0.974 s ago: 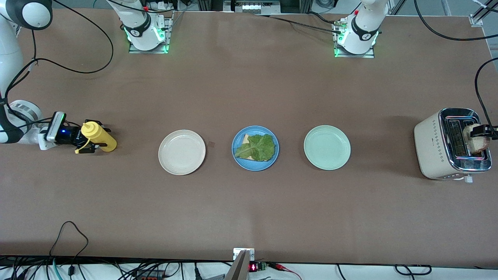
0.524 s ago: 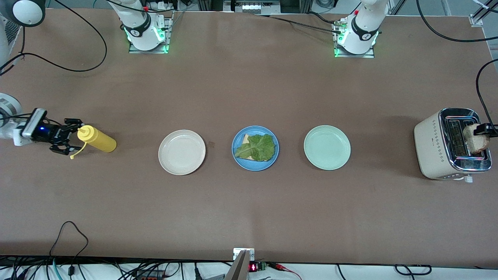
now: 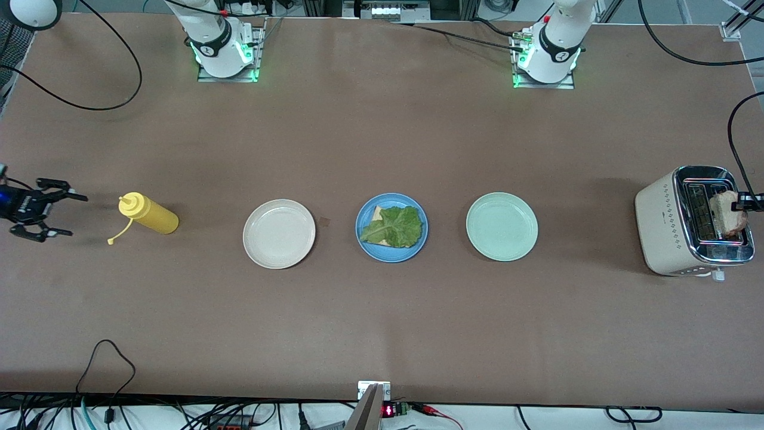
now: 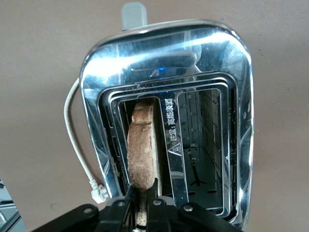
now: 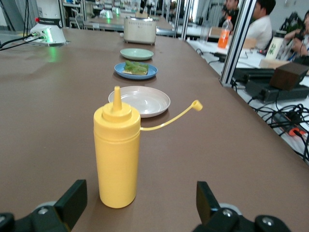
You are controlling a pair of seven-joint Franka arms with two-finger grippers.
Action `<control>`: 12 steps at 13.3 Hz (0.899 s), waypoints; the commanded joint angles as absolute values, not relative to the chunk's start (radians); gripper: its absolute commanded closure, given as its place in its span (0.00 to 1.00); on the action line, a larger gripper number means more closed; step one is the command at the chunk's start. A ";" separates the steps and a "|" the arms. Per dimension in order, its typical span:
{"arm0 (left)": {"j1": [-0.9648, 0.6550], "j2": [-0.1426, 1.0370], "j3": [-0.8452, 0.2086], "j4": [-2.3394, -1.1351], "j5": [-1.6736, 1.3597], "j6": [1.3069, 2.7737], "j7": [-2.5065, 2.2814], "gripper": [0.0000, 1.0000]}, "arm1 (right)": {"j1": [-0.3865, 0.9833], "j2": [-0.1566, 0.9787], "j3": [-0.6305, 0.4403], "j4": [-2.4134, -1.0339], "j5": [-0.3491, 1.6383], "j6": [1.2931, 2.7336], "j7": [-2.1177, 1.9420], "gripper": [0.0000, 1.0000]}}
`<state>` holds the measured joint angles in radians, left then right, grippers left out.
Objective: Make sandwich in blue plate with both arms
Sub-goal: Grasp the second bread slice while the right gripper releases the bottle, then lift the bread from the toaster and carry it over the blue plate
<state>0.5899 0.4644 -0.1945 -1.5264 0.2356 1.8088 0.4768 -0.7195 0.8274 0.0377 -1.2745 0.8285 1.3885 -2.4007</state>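
Note:
The blue plate (image 3: 391, 256) sits mid-table between two other plates. It holds one toast slice (image 3: 377, 212) under a green lettuce leaf (image 3: 396, 227). Another toast slice (image 3: 727, 215) stands in a slot of the toaster (image 3: 665, 227). My left gripper (image 3: 740, 206) is over that slot and shut on this slice. In the left wrist view the toast (image 4: 142, 145) rises from the slot with the left gripper (image 4: 143, 193) pinching its edge. My right gripper (image 3: 74, 215) stands open at the right arm's end of the table, apart from the yellow bottle (image 3: 149, 215).
The yellow squeeze bottle (image 5: 117, 154) stands upright with its cap hanging on a strap, in front of my open right gripper (image 5: 140, 194). A beige plate (image 3: 279, 233) and a mint-green plate (image 3: 501, 226) flank the blue one. The toaster's cord (image 4: 77, 145) lies on the table beside it.
My right gripper let go of the yellow bottle, opened wide and drew back toward the table's end. My left gripper closed on the toast in the toaster.

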 commanded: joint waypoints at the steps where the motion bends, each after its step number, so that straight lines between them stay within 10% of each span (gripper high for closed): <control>1: 0.597 0.425 -0.209 -1.503 0.222 1.770 0.520 0.99 | -0.709 0.686 0.040 -1.290 0.744 1.387 -2.249 0.00; 12: 0.589 0.287 -0.452 -1.347 0.222 1.401 0.422 0.99 | -0.375 0.192 0.040 -1.350 0.471 1.437 -1.394 0.00</control>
<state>0.5852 0.2714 -0.3918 -1.3784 0.2322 1.4465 0.4689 -0.4402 0.2574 0.0477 -1.2991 0.5245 1.4060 -1.5147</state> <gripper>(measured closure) 0.916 0.000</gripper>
